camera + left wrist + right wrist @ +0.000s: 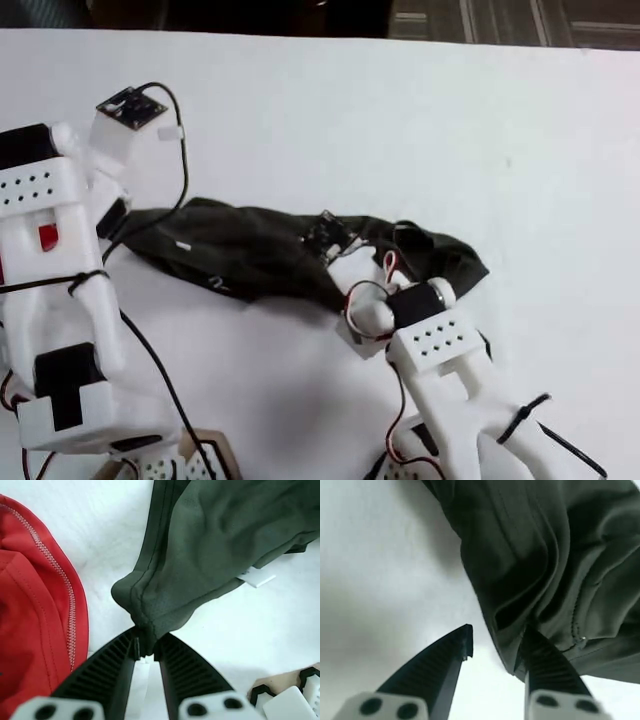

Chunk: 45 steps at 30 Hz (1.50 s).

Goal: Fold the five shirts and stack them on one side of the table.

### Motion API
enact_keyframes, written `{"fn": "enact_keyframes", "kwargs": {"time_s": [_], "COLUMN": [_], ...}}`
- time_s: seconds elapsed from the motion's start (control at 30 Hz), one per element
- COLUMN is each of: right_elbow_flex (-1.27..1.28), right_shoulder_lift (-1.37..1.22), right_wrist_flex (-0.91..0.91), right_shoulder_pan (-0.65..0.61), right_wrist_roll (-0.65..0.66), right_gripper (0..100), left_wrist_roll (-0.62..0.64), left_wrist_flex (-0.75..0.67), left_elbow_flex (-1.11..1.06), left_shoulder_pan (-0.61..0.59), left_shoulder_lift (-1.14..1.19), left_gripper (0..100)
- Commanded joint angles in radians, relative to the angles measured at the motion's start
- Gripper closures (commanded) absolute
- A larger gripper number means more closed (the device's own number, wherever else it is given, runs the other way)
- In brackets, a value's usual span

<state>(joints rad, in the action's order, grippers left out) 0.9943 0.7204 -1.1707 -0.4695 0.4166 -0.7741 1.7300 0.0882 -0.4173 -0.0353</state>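
- Your table (500, 130) carries two shirts in the high view, and nothing on it reads as a stack, so I judge the task to be in its early part.
- The dark green shirt (240, 250) lies bunched in a long band across the middle of the table, unfolded.
- A red shirt (30, 610) lies just beside the left gripper; from this close you cannot tell whether it is folded, though it looks loose.
- Your left gripper (148, 642) is clamped on one corner of the dark green shirt.
- Your right gripper (497, 640) is spread wide at the shirt's other end, one finger against the cloth and the other over bare table, gripping nothing.
- Left to do, by my reading: flatten and fold this shirt, then the others.
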Motion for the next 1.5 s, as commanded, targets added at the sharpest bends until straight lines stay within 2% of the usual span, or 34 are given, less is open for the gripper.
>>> {"fn": "enact_keyframes", "kwargs": {"time_s": [0.0, 0.1, 0.27, 0.6, 0.77, 0.9, 1.1, 1.23, 1.47], "right_elbow_flex": [-0.002, 0.003, 0.005, 0.028, 0.037, 0.038, 0.029, -0.017, -0.252], "right_shoulder_lift": [0.027, 0.025, 0.025, 0.025, 0.025, 0.019, -0.105, -0.122, 0.021], "right_wrist_flex": [0.044, 0.07, 0.087, 0.087, 0.088, 0.117, 0.189, 0.189, -0.019], "right_shoulder_pan": [0.005, 0.005, 0.005, 0.067, 0.074, 0.077, 0.077, 0.091, 0.216], "right_wrist_roll": [0.006, 0.008, 0.009, 0.008, 0.008, 0.008, 0.009, 0.008, 0.009], "right_gripper": [83.6, 85.0, 98.0, 86.7, 86.1, 86.5, 97.9, 98.1, 98.1], "left_wrist_roll": [0.0, 0.0, 0.0, 0.0, 0.002, 0.002, 0.002, 0.002, 0.002], "left_wrist_flex": [-0.005, -0.003, -0.003, -0.002, -0.002, -0.002, -0.002, 0.0, 0.0], "left_elbow_flex": [0.004, 0.004, 0.004, 0.004, 0.004, 0.004, 0.004, 0.004, 0.013], "left_shoulder_pan": [0.002, 0.003, 0.003, 0.0, 0.003, 0.003, -0.002, -0.002, 0.0], "left_shoulder_lift": [-0.006, -0.006, -0.006, -0.006, -0.006, -0.006, -0.006, -0.006, -0.012], "left_gripper": [97, 97, 97, 97, 97, 97, 97, 97, 97]}}
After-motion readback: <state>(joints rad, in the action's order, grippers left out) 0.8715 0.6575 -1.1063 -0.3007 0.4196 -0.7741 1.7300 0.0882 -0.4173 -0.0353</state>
